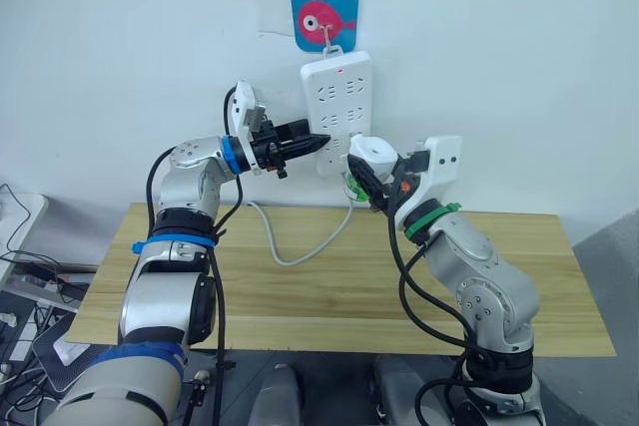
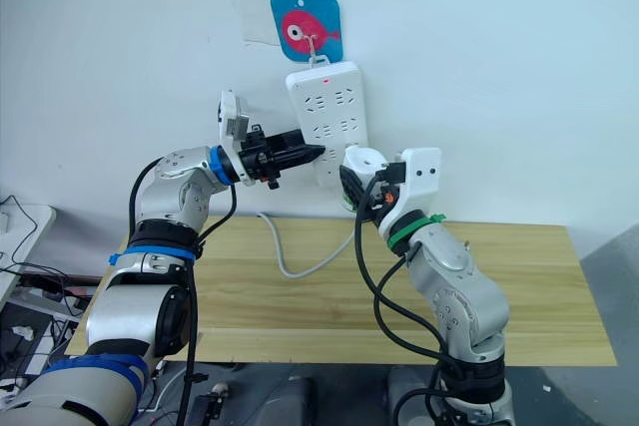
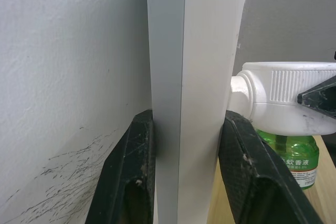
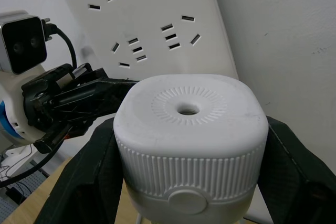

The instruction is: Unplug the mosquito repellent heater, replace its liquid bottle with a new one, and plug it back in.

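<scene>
So there's one mosquito repellent heater [image 4: 189, 145], green liquid bottle [image 3: 294, 153] under it, pinched in the right gripper [image 1: 371, 179] but still plugged into the lower end of the one power strip [image 1: 336, 107]; strip hangs on a white wall [image 1: 519, 57] from a hook with a blue fish sticker [image 1: 324, 15]; left gripper [image 1: 312, 144] has its two fingers clamped on the strip's edge; one white cable [image 1: 290, 246] trails down onto a light wooden table [image 1: 329, 306].
</scene>
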Robot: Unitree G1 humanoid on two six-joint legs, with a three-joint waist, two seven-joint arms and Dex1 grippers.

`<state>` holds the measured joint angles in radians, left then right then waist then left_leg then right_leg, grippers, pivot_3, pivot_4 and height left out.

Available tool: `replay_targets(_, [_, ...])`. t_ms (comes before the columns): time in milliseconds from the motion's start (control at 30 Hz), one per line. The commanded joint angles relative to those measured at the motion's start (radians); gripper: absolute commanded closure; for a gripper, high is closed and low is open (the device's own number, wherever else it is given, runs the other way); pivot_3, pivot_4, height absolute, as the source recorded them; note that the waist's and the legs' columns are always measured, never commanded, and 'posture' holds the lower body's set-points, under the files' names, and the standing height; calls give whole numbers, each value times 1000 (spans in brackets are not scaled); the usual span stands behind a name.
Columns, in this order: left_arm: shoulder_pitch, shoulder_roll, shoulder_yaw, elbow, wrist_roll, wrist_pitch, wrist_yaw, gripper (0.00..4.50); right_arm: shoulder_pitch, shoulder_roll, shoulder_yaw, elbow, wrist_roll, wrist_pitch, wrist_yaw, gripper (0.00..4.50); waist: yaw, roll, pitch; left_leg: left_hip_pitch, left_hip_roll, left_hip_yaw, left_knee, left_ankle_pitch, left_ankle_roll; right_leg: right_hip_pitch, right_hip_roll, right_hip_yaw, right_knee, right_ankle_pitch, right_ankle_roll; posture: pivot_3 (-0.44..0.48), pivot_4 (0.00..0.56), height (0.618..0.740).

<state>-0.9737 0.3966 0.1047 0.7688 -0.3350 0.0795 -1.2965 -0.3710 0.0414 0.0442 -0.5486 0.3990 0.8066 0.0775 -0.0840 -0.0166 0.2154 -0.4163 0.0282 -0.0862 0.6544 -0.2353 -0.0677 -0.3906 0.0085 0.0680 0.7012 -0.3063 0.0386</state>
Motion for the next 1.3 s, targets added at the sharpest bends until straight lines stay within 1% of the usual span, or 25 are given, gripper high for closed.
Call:
replay_targets(33, [-7, -5, -7, -17, -4, -5, -14, 3232, -12, -2, -4, 4, -1, -3, -13, 1516, 0, 0, 0, 0, 0, 0, 0, 0, 0, 0, 0, 0, 0, 0, 0, -39, 191, 740])
replay_targets(467, [-8, -6, -8, -17, -1, -13, -10, 3232, -1, -24, -4, -3, 9, 4, -8, 1516, 0, 0, 0, 0, 0, 0, -2, 0, 0, 0, 0, 0, -2, 0, 0, -42, 187, 740])
replay_targets(633, [-7, -6, -6, -15, -1, -17, -10, 3232, 13, -45, -10, -66, 31, 25, -7, 1516, 0, 0, 0, 1, 0, 0, -5, 0, 0, 0, 0, 0, -3, 0, 0, -42, 186, 740])
replay_targets(767, [-4, -1, -3, -15, -1, -19, -9, 3232, 45, -77, -42, -162, 75, 93, -9, 1516, 1, 0, 0, 1, 0, 0, -8, 0, 0, 0, 0, 0, -5, 0, 0, -40, 188, 740])
replay_targets(867, [-3, 1, -2, -14, -1, -21, -9, 3232, 69, -81, -39, -190, 88, 118, -24, 1516, 1, 0, 0, 0, 0, 0, -8, 0, 0, -1, -1, 0, -5, 0, 0, -42, 188, 740])
replay_targets(1100, [-3, -5, -5, -17, -2, -19, -10, 3232, 52, -41, 0, -173, 72, 89, -45, 1516, 1, 0, 0, 0, 0, 0, -8, 1, 0, -1, 0, 0, -5, 0, 0, -40, 183, 740])
replay_targets(1300, [-5, -1, -6, -15, -1, -19, -16, 3232, 44, -37, 9, -155, 63, 71, -40, 1516, 1, 0, 0, 1, 0, 0, -8, 1, -1, -1, 0, 0, -5, 0, 0, -40, 181, 740])
